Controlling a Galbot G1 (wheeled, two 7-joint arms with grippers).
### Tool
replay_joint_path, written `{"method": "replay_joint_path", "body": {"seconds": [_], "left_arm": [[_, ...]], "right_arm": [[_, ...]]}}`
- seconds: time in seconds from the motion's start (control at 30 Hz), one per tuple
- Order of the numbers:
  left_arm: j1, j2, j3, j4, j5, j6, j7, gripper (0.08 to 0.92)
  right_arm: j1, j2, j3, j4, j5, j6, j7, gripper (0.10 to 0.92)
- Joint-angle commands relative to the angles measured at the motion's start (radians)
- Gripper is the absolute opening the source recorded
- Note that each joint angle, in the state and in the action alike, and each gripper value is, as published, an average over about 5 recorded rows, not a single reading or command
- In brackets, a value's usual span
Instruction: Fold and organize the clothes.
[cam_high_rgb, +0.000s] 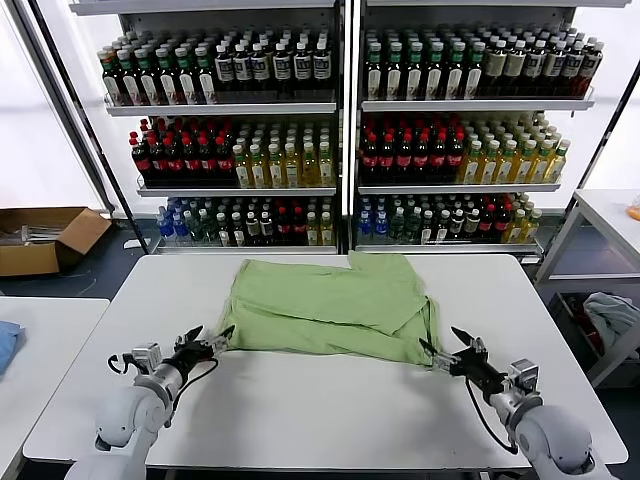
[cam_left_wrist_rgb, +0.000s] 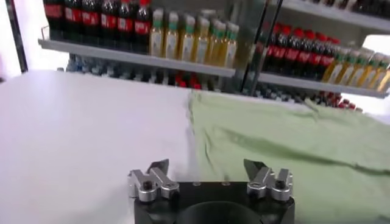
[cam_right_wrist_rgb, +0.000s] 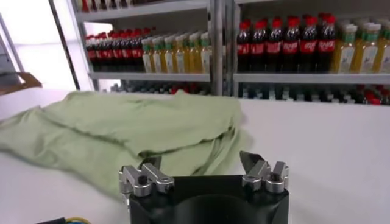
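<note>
A light green shirt lies partly folded and rumpled on the white table, plain side up. My left gripper is open at the shirt's near left corner, just short of the cloth. My right gripper is open at the shirt's near right corner, its fingertips at the hem. In the left wrist view the open gripper faces the shirt's edge. In the right wrist view the open gripper sits at the shirt's folded edge. Neither holds anything.
Shelves of bottles stand behind the table. A cardboard box lies on the floor at the far left. A second table with a blue cloth is at the left, and another table at the right.
</note>
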Motion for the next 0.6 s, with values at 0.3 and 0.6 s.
{"method": "replay_joint_path", "body": {"seconds": [0.3, 0.6], "left_arm": [[0.014, -0.010, 0.016, 0.027, 0.019, -0.004, 0.009, 0.629], [0.026, 0.021, 0.014, 0.024, 0.016, -0.015, 0.043, 0.369]], "right_arm": [[-0.041, 0.046, -0.036, 0.022, -0.023, -0.015, 0.023, 0.532], [-0.023, 0.038, -0.041, 0.004, 0.000, -0.016, 0.014, 0.272]]}}
